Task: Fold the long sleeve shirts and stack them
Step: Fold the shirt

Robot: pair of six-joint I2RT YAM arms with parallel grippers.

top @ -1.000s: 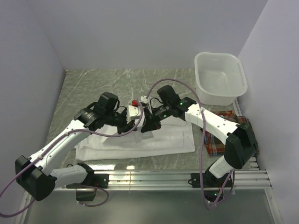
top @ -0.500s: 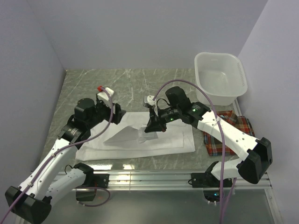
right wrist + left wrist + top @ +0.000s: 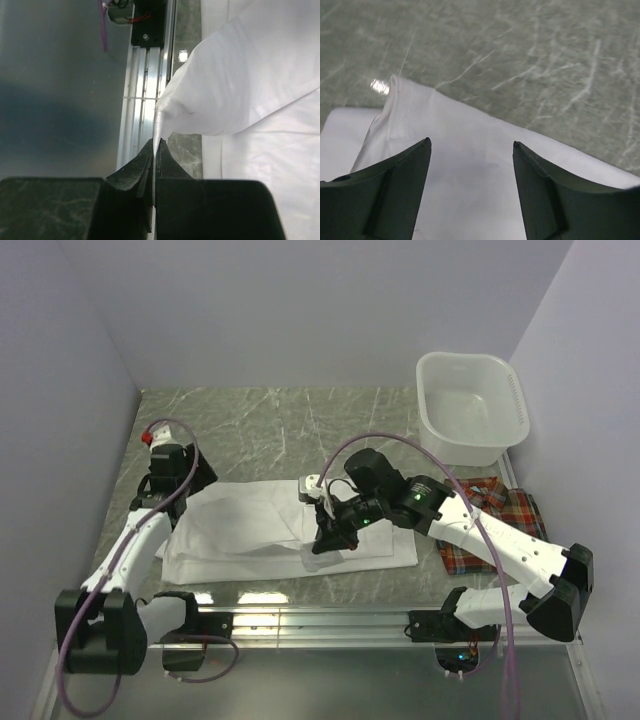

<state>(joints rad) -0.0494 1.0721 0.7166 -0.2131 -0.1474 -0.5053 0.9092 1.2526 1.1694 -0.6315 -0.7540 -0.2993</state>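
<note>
Under right arm (image 3: 475, 525), half-hidden plaid shirt (image 3: 516, 512)

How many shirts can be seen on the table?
2. The white shirt lies spread at the table's middle; the plaid shirt lies near its right edge, partly under the right arm. Others may be hidden.

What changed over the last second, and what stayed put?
The left tool let go of the white shirt and swung back left, now open over its left edge. The right tool shut on a fold of it and drew it toward the near edge. The plaid shirt and white basin stayed put.
</note>
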